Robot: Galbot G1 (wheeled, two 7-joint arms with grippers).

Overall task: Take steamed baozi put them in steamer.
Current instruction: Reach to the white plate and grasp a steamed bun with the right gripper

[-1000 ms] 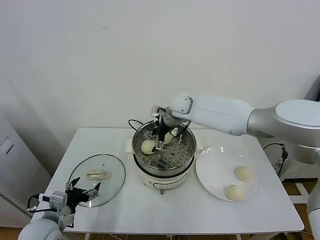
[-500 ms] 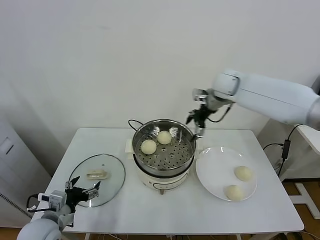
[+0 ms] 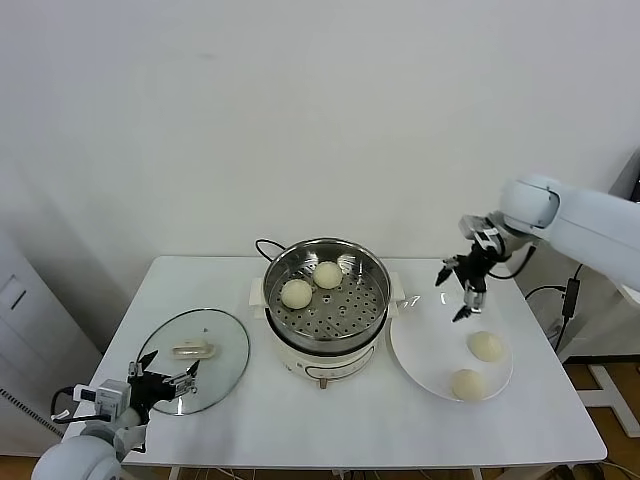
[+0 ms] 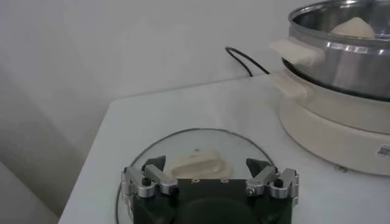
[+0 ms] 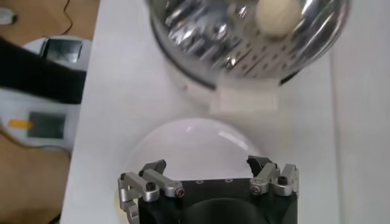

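Now the round shiny steel steamer (image 3: 327, 300) on its white electric base sits mid-surface, and two small cream-white steamed baozi (image 3: 297, 293) lie on its perforated tray, side by side toward the pot's left and back. Right of the steamer, the flat white plate (image 3: 425, 345) carries two more buns (image 3: 486, 346), one nearer the front edge (image 3: 466, 384). The right end effector (image 3: 461, 289) hangs above the plate's back rim, between steamer and buns, fingers spread wide and empty, touching nothing. Left of the steamer lies the round glass lid (image 3: 195, 372) on the white surface (image 3: 340, 420). The left end effector (image 3: 160, 384) is parked low at the lid's front edge, jaws apart, holding nothing.
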